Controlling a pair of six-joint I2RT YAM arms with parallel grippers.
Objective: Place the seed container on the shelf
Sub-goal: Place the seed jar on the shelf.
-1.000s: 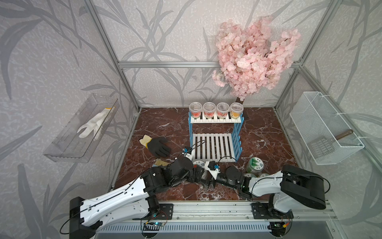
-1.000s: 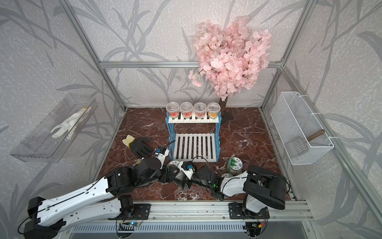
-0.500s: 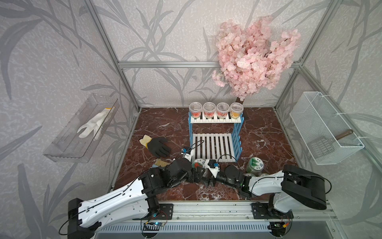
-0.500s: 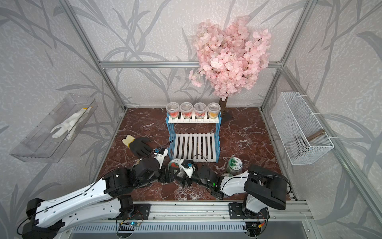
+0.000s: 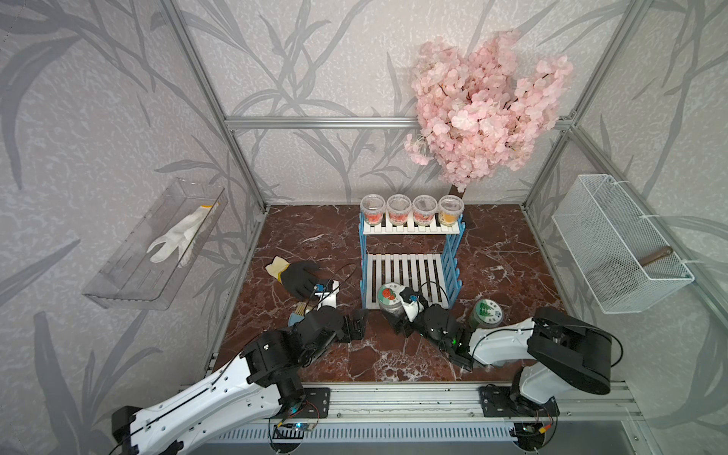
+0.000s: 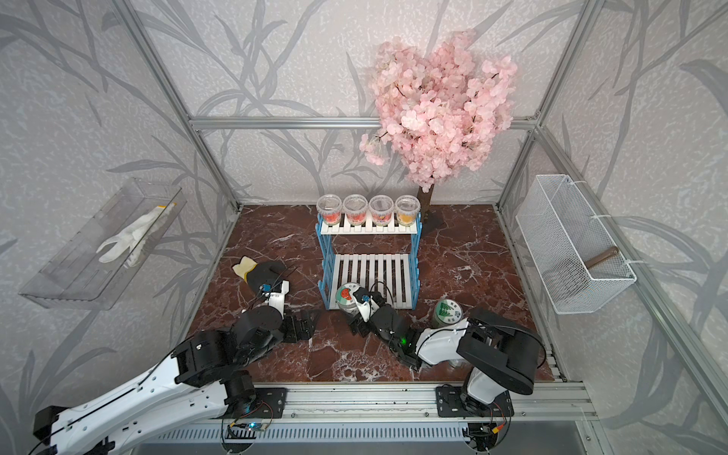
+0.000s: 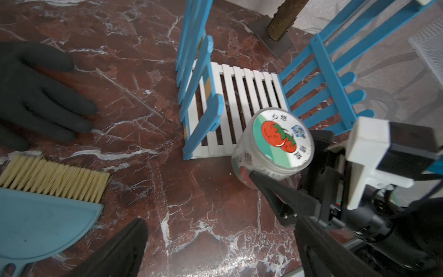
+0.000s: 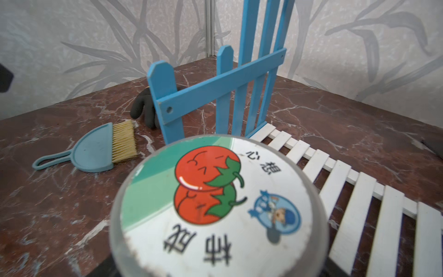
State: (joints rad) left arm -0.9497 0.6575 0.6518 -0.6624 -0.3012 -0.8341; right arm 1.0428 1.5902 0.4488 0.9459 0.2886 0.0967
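Note:
The seed container point(image 5: 390, 297) point(image 6: 346, 295) is a clear jar with a tomato picture on its lid. It is tilted at the front left corner of the shelf's lower board. My right gripper point(image 5: 396, 313) point(image 6: 354, 313) is shut on its sides; one black finger point(image 7: 275, 191) lies along the jar point(image 7: 278, 141). The lid point(image 8: 215, 203) fills the right wrist view and hides the jaws. The shelf point(image 5: 409, 272) point(image 6: 370, 272) point(image 7: 239, 96) point(image 8: 311, 163) has blue side frames and white slats. My left gripper point(image 5: 356, 323) point(image 6: 305, 321) point(image 7: 223, 251) is open and empty, left of the jar.
Several clear cups point(image 5: 411, 208) line the shelf's top board. A green-lidded jar point(image 5: 486, 313) stands just behind my right arm. A black glove point(image 5: 299, 275) and a blue brush point(image 7: 48, 215) lie left. Pink tree point(image 5: 484, 110), wire basket point(image 5: 614, 244) and clear tray point(image 5: 157, 244) ring the floor.
My left gripper has opened, let go of the jar and drawn back to the left. The right gripper now holds the jar alone, a little nearer the shelf.

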